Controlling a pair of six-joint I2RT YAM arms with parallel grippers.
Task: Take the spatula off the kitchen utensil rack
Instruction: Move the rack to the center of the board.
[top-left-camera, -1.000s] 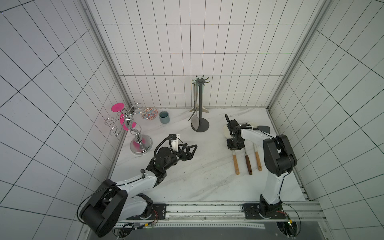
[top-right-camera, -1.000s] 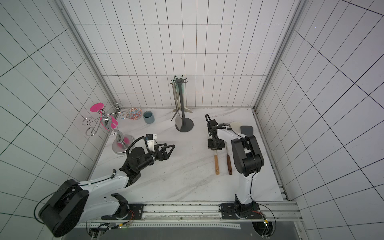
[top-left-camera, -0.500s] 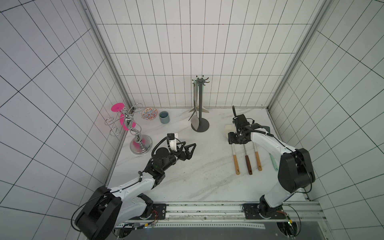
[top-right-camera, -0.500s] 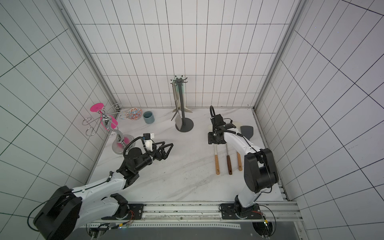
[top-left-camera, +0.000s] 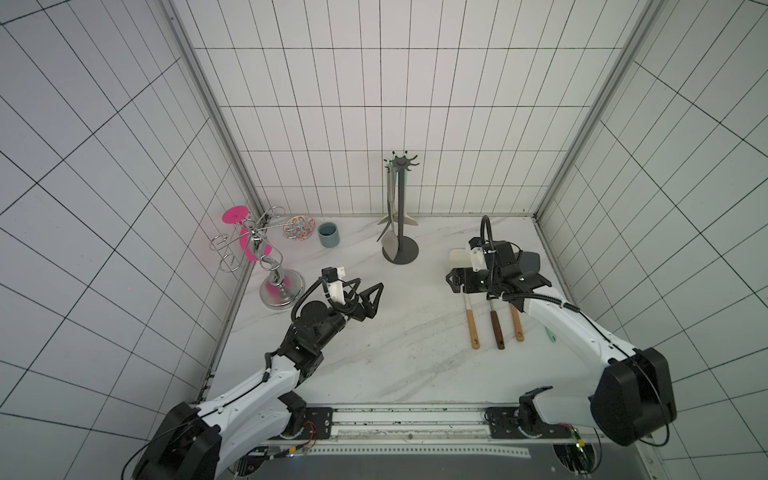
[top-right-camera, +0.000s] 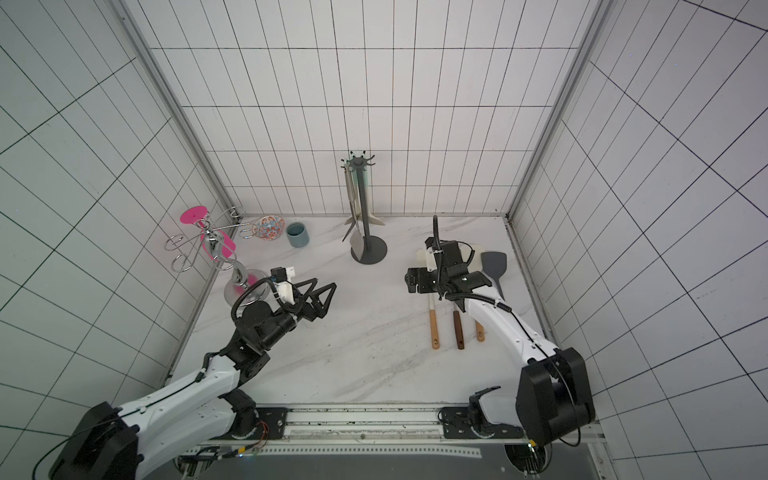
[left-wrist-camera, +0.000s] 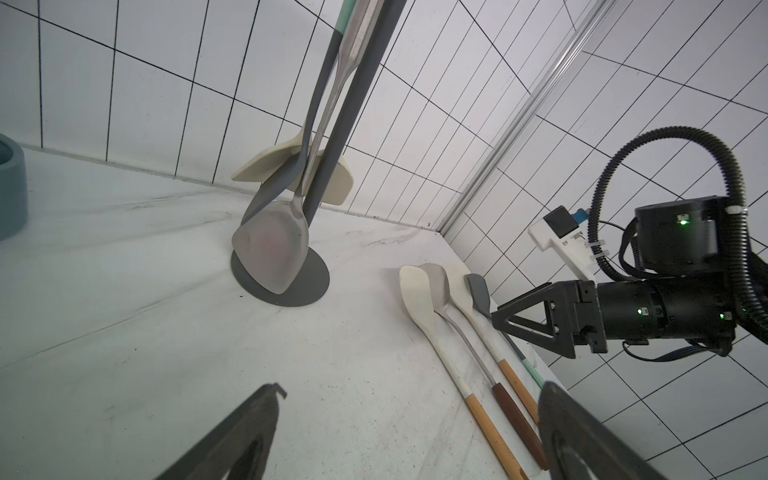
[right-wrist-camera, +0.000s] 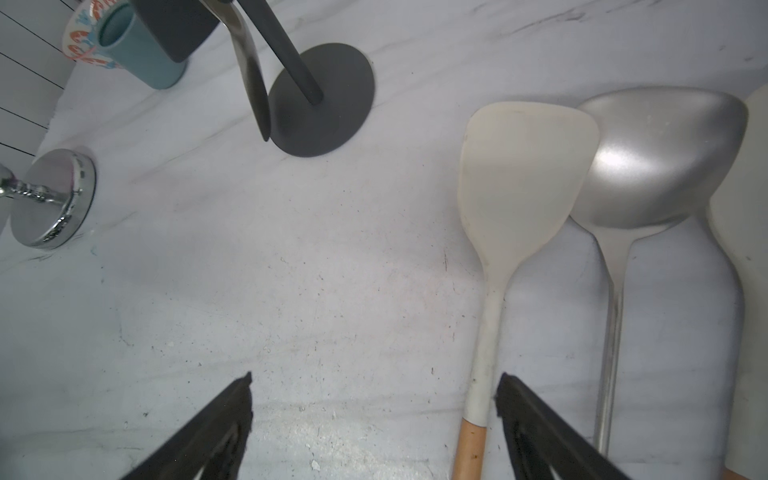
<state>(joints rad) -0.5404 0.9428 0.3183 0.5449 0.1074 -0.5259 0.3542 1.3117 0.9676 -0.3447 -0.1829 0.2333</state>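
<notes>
So the rack (top-left-camera: 400, 208) is standing far-center on the table (top-left-camera: 395, 357) w/ a steel spatula (top-left-camera: 390, 245) hanging on it among others, blade dangling just over the base. Left gripper (top-left-camera: 370, 287) is hovering near-left of it, jaws apart, empty. Right gripper (top-left-camera: 449, 281) is hanging over the loose spatulas (top-left-camera: 471, 328) lying at right, jaws spread, gripping nothing.

A metal spatula (left-wrist-camera: 270, 253) hangs on the grey rack (left-wrist-camera: 355, 104), its blade low over the round base. A grey one and a cream one hang behind it. Four utensils (left-wrist-camera: 419, 299) lie side by side on the surface (left-wrist-camera: 124, 324). The left fingers (left-wrist-camera: 257, 415) stand wide apart, empty. The right fingers (left-wrist-camera: 565, 328) hover over the row. A blue cup (left-wrist-camera: 10, 187) stands apart from the rack.
</notes>
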